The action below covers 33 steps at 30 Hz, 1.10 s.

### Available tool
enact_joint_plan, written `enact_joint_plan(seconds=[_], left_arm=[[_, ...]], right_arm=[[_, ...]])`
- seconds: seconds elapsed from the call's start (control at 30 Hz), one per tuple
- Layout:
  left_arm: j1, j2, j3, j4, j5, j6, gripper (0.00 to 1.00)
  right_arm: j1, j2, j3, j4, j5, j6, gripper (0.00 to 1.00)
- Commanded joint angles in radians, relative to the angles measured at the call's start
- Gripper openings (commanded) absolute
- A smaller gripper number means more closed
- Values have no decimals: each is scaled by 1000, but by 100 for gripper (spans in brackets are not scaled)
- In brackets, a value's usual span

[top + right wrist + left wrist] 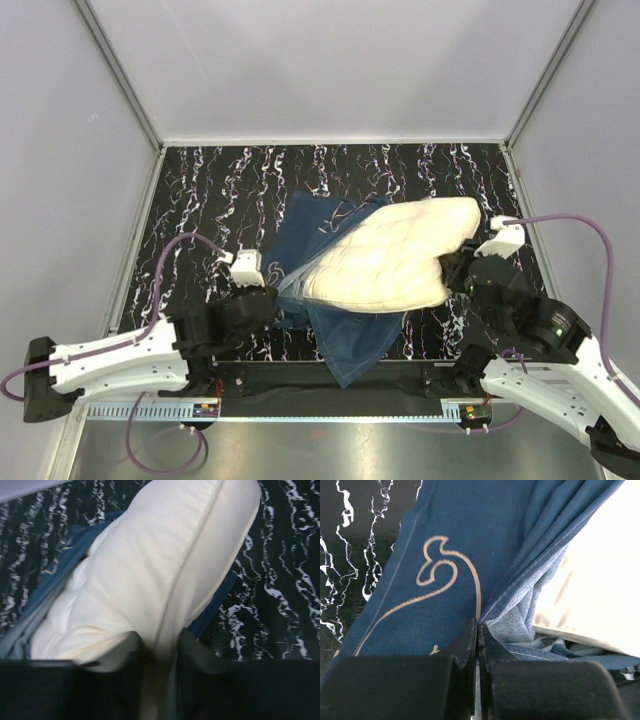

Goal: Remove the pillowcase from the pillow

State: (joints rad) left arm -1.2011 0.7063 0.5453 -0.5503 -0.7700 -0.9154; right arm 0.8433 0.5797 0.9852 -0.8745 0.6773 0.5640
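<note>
One navy-blue fabric pillowcase (350, 340) with pale gold line drawings, one plump cream rectangular pillow (390, 255), two grippers, all on a black tabletop with white veining (200, 190).

The left gripper (274, 308) is at the left edge of the cloth. In its wrist view the jaws are pinched tight together (478, 627) on a gathered fold of the pillowcase (450, 555), just beside a gold curl.

At the pillow's right end the right gripper (452, 272) is nearly closed (160, 650), nipping the cream pillow (160, 570) along its raised seam.

The pillow lies mid-table, slanting from near left to far right, most of it bare and lying across the pillowcase. Blue cloth spreads beneath it, with a flap running toward the near edge. Whether the pillow's left end sits inside the bunched opening, I can't tell.
</note>
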Motion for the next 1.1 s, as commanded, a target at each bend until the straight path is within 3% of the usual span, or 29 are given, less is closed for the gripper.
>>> enact_joint_plan(seconds=[0.0,0.07,0.1,0.13,0.27,0.43,0.57,0.63,0.77,0.9,1.07], left_arm=[[9,108,7,48,-28,55,0],[11,159,15,116,3,75,0],[12,206,16,140,15,94,0],[11,231,19,167,29,104,0],[12,352,34,315,103,161,0],[11,455,80,365,127,193,0],[15,446,82,360,120,196,0],[21,420,70,349,120,193,0],[32,357,33,358,144,194,0],[37,328,15,351,149,188,0],[46,294,-1,336,144,184,0]], right_arm=[[-21,32,-35,9,114,102,48],[-21,51,-39,-6,104,122,84],[-21,52,-28,-9,99,126,96],[-21,48,-20,-18,94,123,100],[-21,20,43,-15,79,76,100],[-21,154,4,127,-184,-6,100],[8,316,-129,403,-350,23,100],[80,391,-178,545,-340,24,100],[200,570,-106,618,-257,-36,100],[220,733,-23,635,-239,-82,100],[237,836,-52,672,-243,-69,100]])
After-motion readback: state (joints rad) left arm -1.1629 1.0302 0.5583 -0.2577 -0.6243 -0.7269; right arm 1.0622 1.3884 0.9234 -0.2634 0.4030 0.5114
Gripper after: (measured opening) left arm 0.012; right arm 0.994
